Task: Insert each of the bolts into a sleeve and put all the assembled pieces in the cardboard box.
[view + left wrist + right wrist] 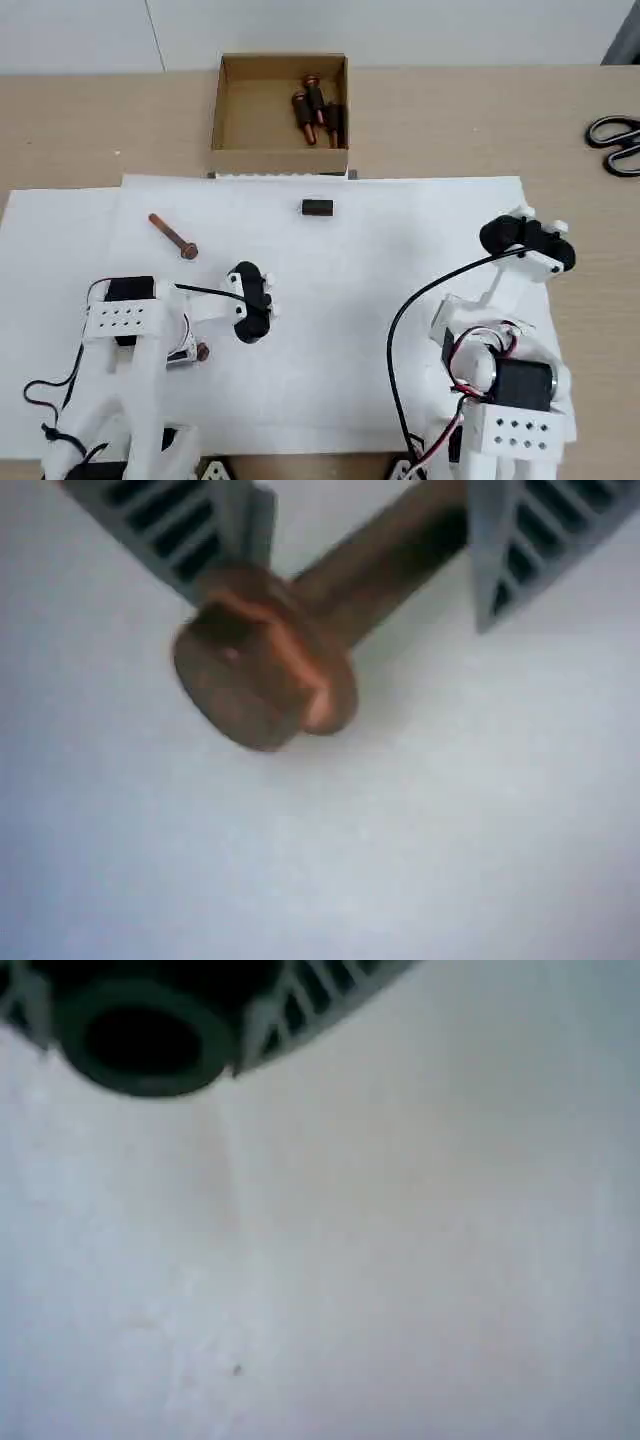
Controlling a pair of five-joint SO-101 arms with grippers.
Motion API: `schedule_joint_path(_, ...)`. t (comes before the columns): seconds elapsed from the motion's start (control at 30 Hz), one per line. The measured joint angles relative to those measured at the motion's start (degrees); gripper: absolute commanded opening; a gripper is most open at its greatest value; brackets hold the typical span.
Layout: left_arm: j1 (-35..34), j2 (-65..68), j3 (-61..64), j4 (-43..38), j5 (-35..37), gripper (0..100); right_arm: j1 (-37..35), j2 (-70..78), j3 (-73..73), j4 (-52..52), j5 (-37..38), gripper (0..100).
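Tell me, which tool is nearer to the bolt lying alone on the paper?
Left. The left tool is at another bolt, close by the lone bolt; the right tool, holding a sleeve, is far off across the paper.

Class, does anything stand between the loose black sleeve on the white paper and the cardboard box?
Nothing visible does. The loose sleeve lies on the paper just short of the cardboard box, facing its near wall, with only paper between them.

The bolt (270,670) is copper-brown; the sleeve (145,1040) is black. The cardboard box (280,160) is plain tan, the desk (450,120) light wood-grain.
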State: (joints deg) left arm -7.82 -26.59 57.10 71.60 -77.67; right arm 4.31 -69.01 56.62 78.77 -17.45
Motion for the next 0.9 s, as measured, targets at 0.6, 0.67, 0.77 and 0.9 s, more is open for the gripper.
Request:
schedule_joint_path(0.6, 3.34, 0.7, -18.11, 13.63, 0.0, 0, 0.0, 0.0, 0.0, 1.49, 0.0, 0.2)
schedule_joint_path(0.67, 4.57, 0.7, -23.47, 18.73, 0.0, 0, 0.0, 0.0, 0.0, 1.49, 0.0, 0.2)
schedule_joint_path(0.77, 7.21, 0.7, -31.21, 24.09, 0.0, 0, 0.0, 0.0, 0.0, 1.49, 0.0, 0.2)
schedule_joint_path(0.9, 10.11, 0.7, -41.05, 26.37, 1.32, 0, 0.0, 0.0, 0.0, 1.49, 0.0, 0.2)
